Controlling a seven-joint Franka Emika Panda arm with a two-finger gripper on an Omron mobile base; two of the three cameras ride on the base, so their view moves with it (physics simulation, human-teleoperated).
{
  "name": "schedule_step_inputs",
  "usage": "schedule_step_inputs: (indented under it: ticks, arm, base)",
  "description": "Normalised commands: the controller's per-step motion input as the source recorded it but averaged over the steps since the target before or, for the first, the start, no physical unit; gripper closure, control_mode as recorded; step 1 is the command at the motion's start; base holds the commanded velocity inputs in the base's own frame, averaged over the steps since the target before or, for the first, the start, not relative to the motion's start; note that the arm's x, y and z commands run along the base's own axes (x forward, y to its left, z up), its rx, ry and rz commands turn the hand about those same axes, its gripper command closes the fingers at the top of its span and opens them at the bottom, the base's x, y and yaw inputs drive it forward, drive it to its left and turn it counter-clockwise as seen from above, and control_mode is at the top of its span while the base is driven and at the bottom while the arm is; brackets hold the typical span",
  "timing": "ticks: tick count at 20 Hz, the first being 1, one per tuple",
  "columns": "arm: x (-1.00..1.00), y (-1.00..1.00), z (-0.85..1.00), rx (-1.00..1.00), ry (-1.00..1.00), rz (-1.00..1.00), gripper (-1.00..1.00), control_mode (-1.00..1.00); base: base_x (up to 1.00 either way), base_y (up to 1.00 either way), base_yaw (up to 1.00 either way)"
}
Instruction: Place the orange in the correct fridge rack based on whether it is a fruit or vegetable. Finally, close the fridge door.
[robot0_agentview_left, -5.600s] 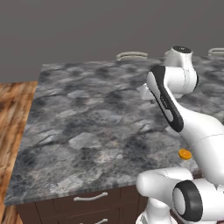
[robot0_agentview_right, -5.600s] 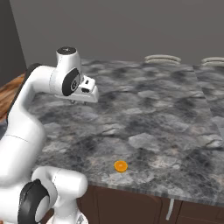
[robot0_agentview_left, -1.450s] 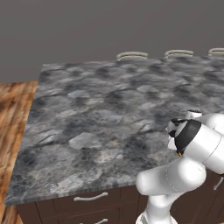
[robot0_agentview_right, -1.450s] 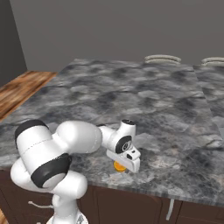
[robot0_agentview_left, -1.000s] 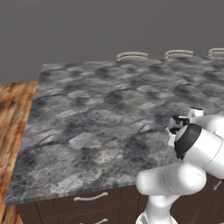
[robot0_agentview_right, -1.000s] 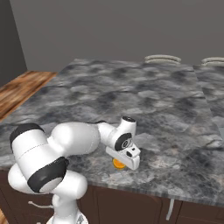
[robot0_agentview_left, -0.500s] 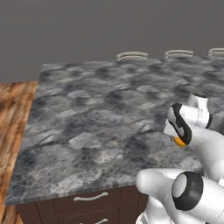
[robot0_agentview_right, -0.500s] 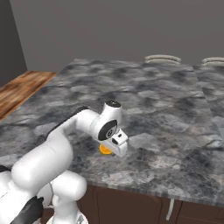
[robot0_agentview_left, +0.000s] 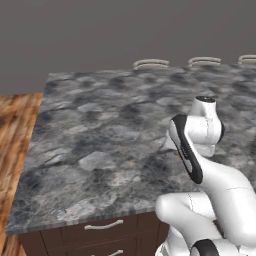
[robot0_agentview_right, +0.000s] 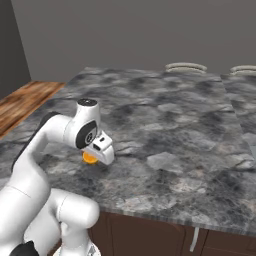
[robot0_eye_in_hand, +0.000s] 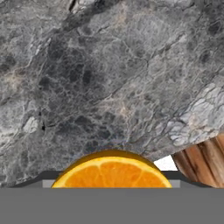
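A: Orange first, since you asked: one small round orange fruit, up off the grey marbled stone surface and tucked under the hand, near the front edge.

B: What changed?

A: Moments ago it lay on the stone with the arm folded low over it. Now the white arm has risen and the fruit came along, so you can judge the pickup done; carrying it to the fridge comes next.

B: Is the hand clenched on it?

A: It seems so. The hand view shows its cut face filling the bottom, stone behind it.

B: Counts?

A: One surface, one arm, one orange. No fridge visible.
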Motion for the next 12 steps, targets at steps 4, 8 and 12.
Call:
schedule_step_inputs:
  ticks: [4, 8, 12]
  arm:
    - [-0.17, 0.84, 0.66, 0.00, 0.00, 0.25, 1.00, -1.00]
    - [-0.10, 0.24, 0.20, -0.01, -0.04, 0.08, 1.00, -1.00]
    - [0.00, 0.00, 0.00, 0.00, 0.00, 0.00, 1.00, 1.00]
  base:
    - [0.00, 0.00, 0.00]
    - [0.00, 0.00, 0.00]
    - [-0.61, 0.03, 0.29]
